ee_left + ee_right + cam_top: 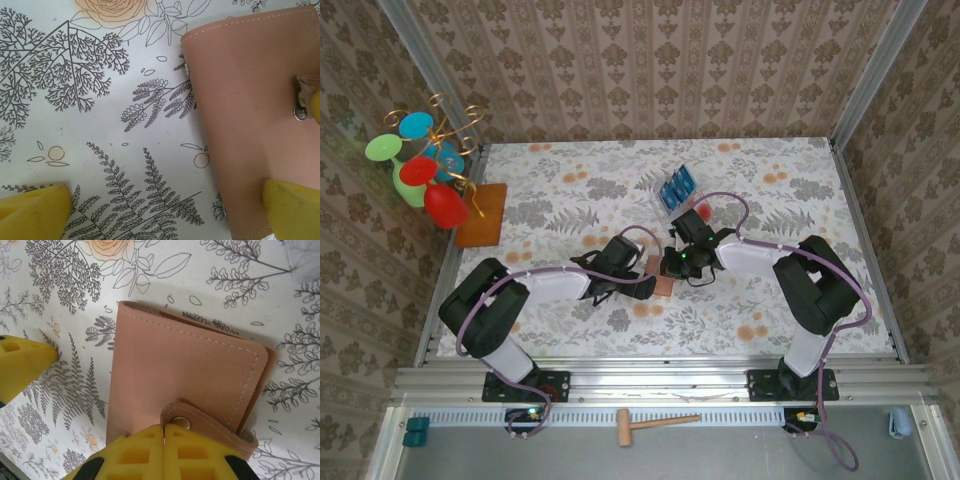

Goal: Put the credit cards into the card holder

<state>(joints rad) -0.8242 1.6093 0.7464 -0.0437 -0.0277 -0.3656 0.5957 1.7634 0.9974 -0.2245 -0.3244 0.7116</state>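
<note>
**Your right gripper point(164, 432) is shut at the card holder's strap, and your left gripper point(167, 200) is spread wide beside it.**

The card holder point(185, 385) lies folded shut and flat on the floral table cover point(570, 200), mid-table between your two grippers. From the right wrist you see the yellow fingertips pressed against each other just at the snap point(177, 421) on the strap. You cannot tell whether they pinch the strap's edge. From the left wrist, one of the left gripper's fingers point(295, 205) sits over the holder's near edge and the other is over bare cloth. There is nothing between them. From above, the credit cards point(677, 185) stand on edge in the clear tray point(665, 208), farther back on the table and apart from the holder.
</note>
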